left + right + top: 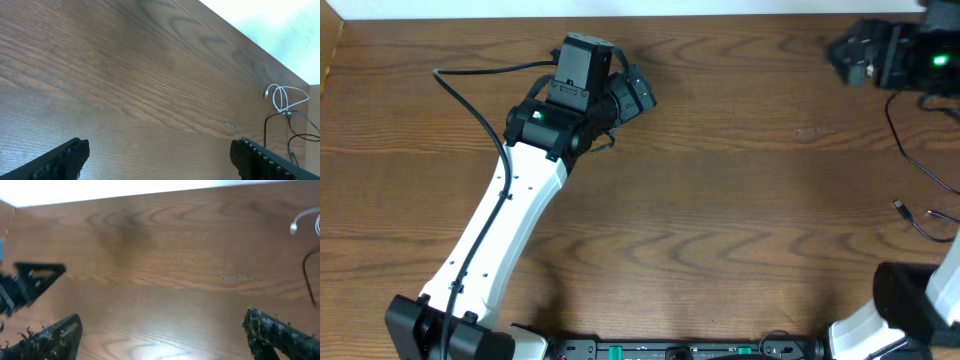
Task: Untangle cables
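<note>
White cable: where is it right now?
In the left wrist view, the white cable lies looped at the far right near the edge of the table, just above the black cable.

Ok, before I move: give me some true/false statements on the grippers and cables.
1. The left gripper and right gripper are both open and empty. True.
2. The white cable is held by the left gripper. False: it lies on the table, away from both grippers.
3. The white cable forms a loop. True.
4. In the overhead view, the black cable lies near the table's left edge. False: it is by the right edge.
</note>
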`<state>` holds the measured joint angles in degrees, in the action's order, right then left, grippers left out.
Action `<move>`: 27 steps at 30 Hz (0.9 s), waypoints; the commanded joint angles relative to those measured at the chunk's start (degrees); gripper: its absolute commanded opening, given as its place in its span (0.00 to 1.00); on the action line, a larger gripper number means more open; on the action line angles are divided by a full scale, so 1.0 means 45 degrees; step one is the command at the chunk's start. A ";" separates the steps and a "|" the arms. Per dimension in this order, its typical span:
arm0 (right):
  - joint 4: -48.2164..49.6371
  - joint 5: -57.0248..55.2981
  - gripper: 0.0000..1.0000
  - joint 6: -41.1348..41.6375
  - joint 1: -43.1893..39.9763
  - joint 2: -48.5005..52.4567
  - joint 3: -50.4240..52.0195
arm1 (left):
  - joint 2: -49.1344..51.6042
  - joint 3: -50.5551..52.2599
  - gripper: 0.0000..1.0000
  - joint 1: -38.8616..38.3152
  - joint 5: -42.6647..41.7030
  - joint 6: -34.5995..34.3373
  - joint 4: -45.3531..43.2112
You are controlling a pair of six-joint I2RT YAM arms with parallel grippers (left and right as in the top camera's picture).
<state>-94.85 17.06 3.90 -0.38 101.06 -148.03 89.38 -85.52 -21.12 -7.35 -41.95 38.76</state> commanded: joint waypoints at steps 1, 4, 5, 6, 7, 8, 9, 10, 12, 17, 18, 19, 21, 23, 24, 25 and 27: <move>0.1001 -0.3473 0.99 -0.0170 0.1457 -0.1622 0.0967 | 0.0097 -0.0068 0.95 -0.0015 0.0121 0.0083 0.0010; 0.2783 -0.3696 0.99 -0.0165 0.1739 -0.3007 0.3113 | 0.0097 -0.0068 0.95 -0.0015 0.0121 0.0083 0.0010; 0.3555 -0.3662 0.99 -0.0170 0.1739 -0.3589 0.4124 | 0.0097 -0.0068 0.95 -0.0015 0.0121 0.0083 0.0010; 0.4639 -0.3662 0.99 -0.0170 0.1739 -0.4381 0.5527 | 0.0097 -0.0068 0.95 -0.0015 0.0117 0.0083 0.0010; 0.5421 -0.3662 0.99 -0.0175 0.1739 -0.4940 0.6552 | 0.0097 -0.0068 0.95 -0.0015 0.0121 0.0083 0.0010; 0.6416 -0.3662 0.99 -0.0175 0.1734 -0.5644 0.7825 | 0.0097 -0.0068 0.95 -0.0015 0.0121 0.0083 0.0010; 0.7291 -0.3662 0.99 -0.0175 0.1700 -0.6251 0.8956 | 0.0097 -0.0068 0.95 -0.0015 0.0121 0.0083 0.0010; 0.8150 -0.3662 0.99 -0.0175 0.1632 -0.6912 1.0151 | 0.0097 -0.0068 0.95 -0.0015 0.0121 0.0083 0.0010; 1.0253 -0.3638 0.99 -0.0170 0.1336 -0.8612 1.3168 | 0.0097 -0.0068 0.95 -0.0015 0.0121 0.0083 0.0010; 1.5154 -0.2288 1.00 -0.0321 0.0126 -1.2658 1.9890 | 0.0097 -0.0068 0.95 -0.0015 0.0121 0.0083 0.0010; 1.5994 -0.2059 0.99 -0.0321 -0.0102 -1.3440 2.1075 | 0.0097 -0.0068 0.95 -0.0015 0.0117 0.0083 0.0010; 1.6762 -0.1962 0.99 -0.0325 -0.0262 -1.4163 2.2197 | 0.0097 -0.0068 0.95 -0.0015 0.0121 0.0083 0.0010; 1.8093 -0.1880 0.99 -0.0622 -0.0369 -1.5465 2.4154 | 0.0097 -0.0068 0.95 -0.0015 0.0121 0.0083 0.0010; 1.9166 -0.1525 0.99 -0.1341 -0.0369 -1.6694 2.5835 | 0.0097 -0.0068 0.95 -0.0015 0.0121 0.0083 0.0010; 1.9516 -0.1302 0.99 -0.1666 -0.0369 -1.7141 2.6437 | 0.0097 -0.0068 0.95 -0.0015 0.0121 0.0083 0.0010; 1.9972 -0.1020 0.99 -0.2132 -0.0369 -1.7850 2.7355 | 0.0097 -0.0068 0.95 -0.0015 0.0121 0.0083 0.0010; 2.0531 -0.1001 0.99 -0.2317 -0.0369 -1.8758 2.8501 | 0.0097 -0.0068 0.95 -0.0015 0.0121 0.0083 0.0010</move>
<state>-4.69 9.85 -2.04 -1.69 21.63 -25.82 89.41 -85.52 -21.17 -7.35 -41.95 38.79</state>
